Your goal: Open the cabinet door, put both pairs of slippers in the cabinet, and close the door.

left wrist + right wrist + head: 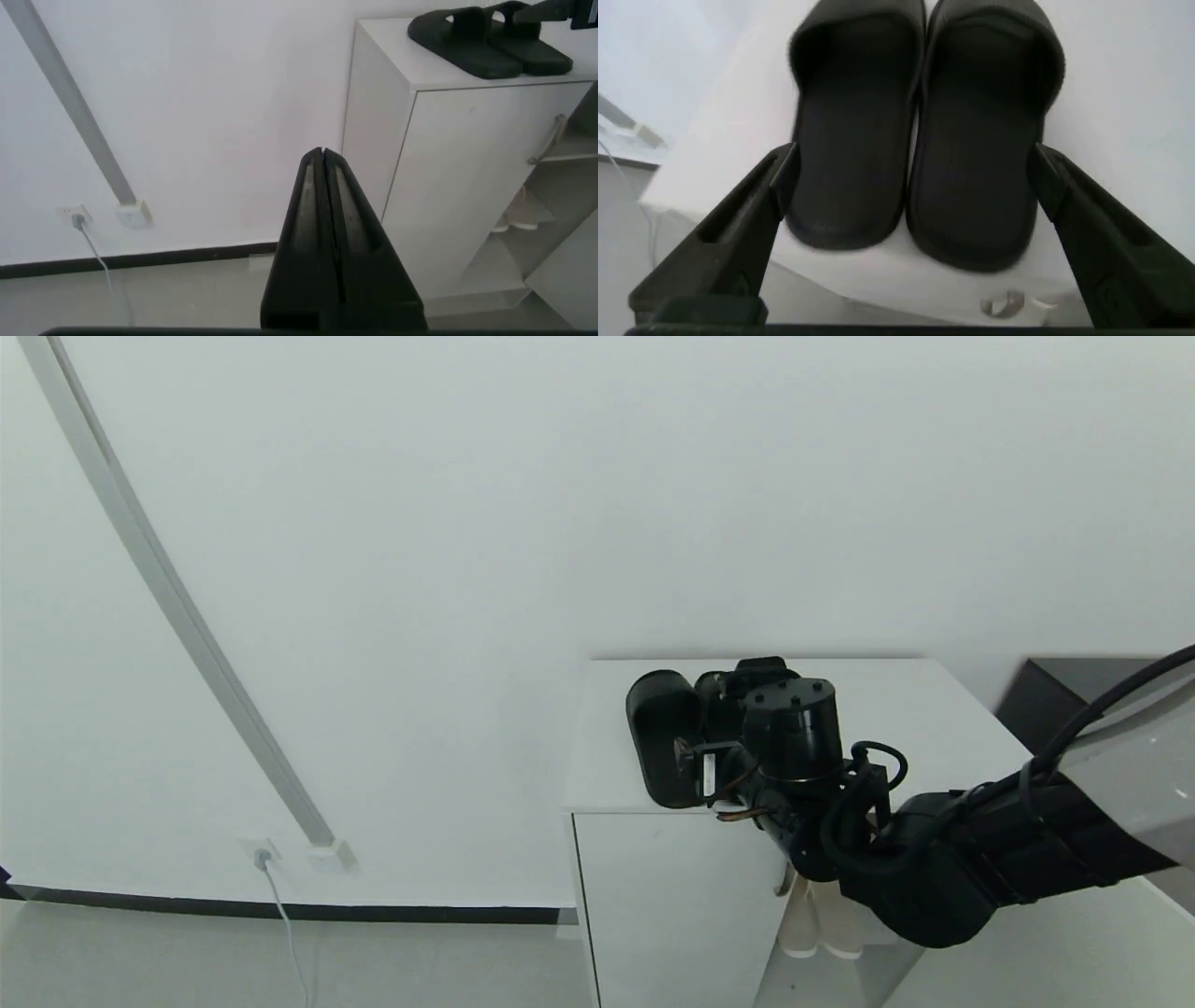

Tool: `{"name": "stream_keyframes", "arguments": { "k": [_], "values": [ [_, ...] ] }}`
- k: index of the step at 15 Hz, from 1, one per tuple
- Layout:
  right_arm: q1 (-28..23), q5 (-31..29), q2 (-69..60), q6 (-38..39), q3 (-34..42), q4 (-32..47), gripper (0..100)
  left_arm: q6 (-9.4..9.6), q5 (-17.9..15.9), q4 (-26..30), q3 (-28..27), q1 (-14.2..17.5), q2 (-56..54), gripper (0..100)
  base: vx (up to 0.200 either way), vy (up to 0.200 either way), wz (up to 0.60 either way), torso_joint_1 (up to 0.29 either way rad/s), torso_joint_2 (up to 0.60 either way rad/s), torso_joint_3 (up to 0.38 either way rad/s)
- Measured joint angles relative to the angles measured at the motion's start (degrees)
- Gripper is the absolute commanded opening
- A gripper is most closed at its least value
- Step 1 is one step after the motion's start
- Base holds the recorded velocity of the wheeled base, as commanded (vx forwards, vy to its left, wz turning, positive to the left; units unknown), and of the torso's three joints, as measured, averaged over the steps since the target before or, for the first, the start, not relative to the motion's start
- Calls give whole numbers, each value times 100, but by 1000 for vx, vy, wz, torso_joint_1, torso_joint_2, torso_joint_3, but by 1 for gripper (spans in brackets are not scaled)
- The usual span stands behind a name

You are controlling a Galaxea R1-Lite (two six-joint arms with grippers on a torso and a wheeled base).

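- Right gripper (913,163): fingers spread wide, one on each side of the black slippers (850,140) at their heel end; cannot tell if they touch.
- Black slippers: side by side, soles down, on top of the white cabinet (458,168), near its front edge.
- Left gripper (322,154): fingers pressed together, holding nothing, well apart from the cabinet.
- Cabinet stands open on its right half; white slippers (523,221) on an inner shelf.
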Motion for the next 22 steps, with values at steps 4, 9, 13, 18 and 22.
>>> {"name": "stream_keyframes", "arguments": {
  "k": [4, 9, 13, 18, 22],
  "values": [
    [-44, -32, 391, -27, 20, -408, 100, -22, 33, -5, -6, 5, 0, 0, 50, 0, 0, 1, 1, -1],
    [-293, -11, 940, -46, -524, -668, 100, -28, 37, -2, -5, 5, 0, 0, 0, 0, 0, 0, 0, 0],
    [-428, 6, 1343, -176, -1103, -651, 100, -63, 44, -2, -5, 5, 0, 0, 0, 0, 0, 0, 0, 0],
    [-529, 17, 1704, -319, -1608, -514, 100, -66, 41, -2, -5, 7, 0, 0, 0, 0, 0, 0, 0, 0],
    [-549, 15, 1812, -319, -1718, -503, 0, -68, 39, -2, -5, 5, 0, 0, 0, 0, 0, 0, 0, 0]
  ]
}}
